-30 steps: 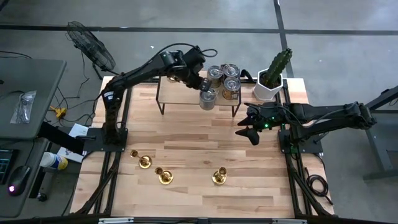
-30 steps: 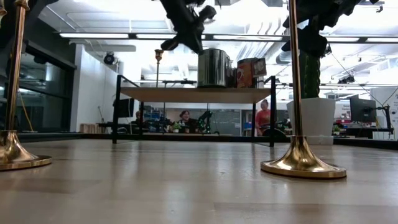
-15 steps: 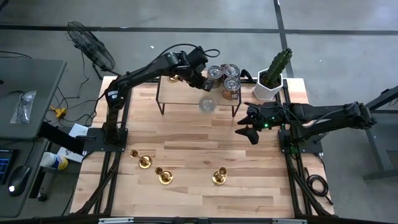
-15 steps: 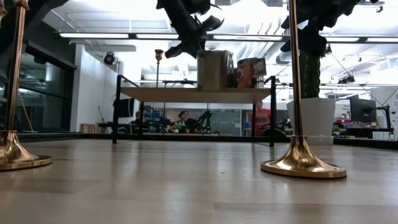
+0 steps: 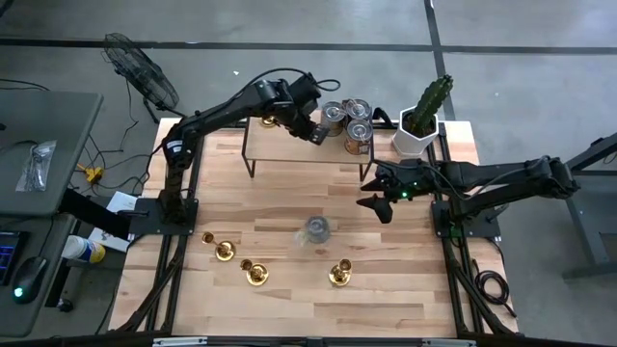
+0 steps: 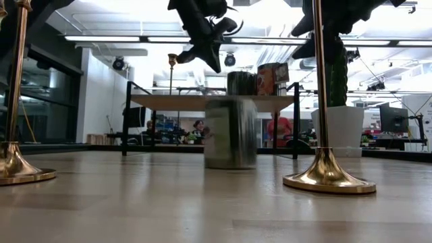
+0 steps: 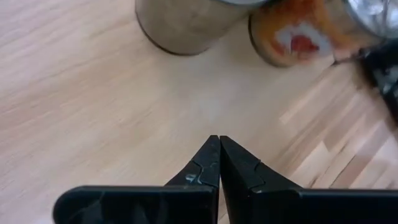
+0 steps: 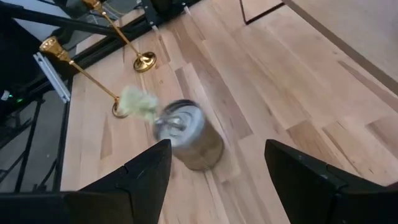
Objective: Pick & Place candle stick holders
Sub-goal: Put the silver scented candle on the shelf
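Three gold candle stick holders (image 5: 225,251) (image 5: 255,273) (image 5: 339,275) stand upright on their round bases near the table's front edge. Two show in the low view (image 6: 327,177) (image 6: 13,169). Another stands on the low shelf (image 6: 172,62) at the far side. My left gripper (image 5: 314,132) hangs shut over the shelf's front edge beside the cans (image 7: 186,25), touching nothing. My right gripper (image 5: 376,200) hovers open at the right, facing a silver can (image 8: 186,140). That can (image 5: 316,229) shows blurred on the table's middle.
A black-framed wooden shelf (image 5: 289,149) stands at the far middle with three cans (image 5: 359,135) on its right end. A potted cactus (image 5: 421,120) stands at the far right corner. Bare wood lies between the shelf and the candle stick holders.
A silver can has dropped off the shelf's front edge beside my shut left gripper. It has come down onto the table and moved toward the near edge, where it now shows blurred in the middle. My left gripper has dipped slightly over the shelf.
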Controlling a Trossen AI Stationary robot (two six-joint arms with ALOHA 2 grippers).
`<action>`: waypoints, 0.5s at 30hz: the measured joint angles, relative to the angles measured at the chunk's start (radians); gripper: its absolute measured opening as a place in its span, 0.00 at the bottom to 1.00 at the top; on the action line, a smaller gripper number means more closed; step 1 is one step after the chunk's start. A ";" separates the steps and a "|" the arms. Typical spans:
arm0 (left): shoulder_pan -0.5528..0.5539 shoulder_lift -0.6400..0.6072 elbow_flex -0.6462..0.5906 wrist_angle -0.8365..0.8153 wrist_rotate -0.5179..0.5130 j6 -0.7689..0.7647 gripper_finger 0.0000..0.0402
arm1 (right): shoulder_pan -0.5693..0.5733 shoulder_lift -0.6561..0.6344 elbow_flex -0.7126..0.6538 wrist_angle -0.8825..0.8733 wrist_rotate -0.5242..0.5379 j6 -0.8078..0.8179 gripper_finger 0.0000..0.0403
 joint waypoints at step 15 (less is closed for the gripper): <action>-0.177 -0.053 0.001 -0.289 0.020 0.073 0.00 | 0.000 0.004 0.000 -0.014 -0.047 0.004 0.62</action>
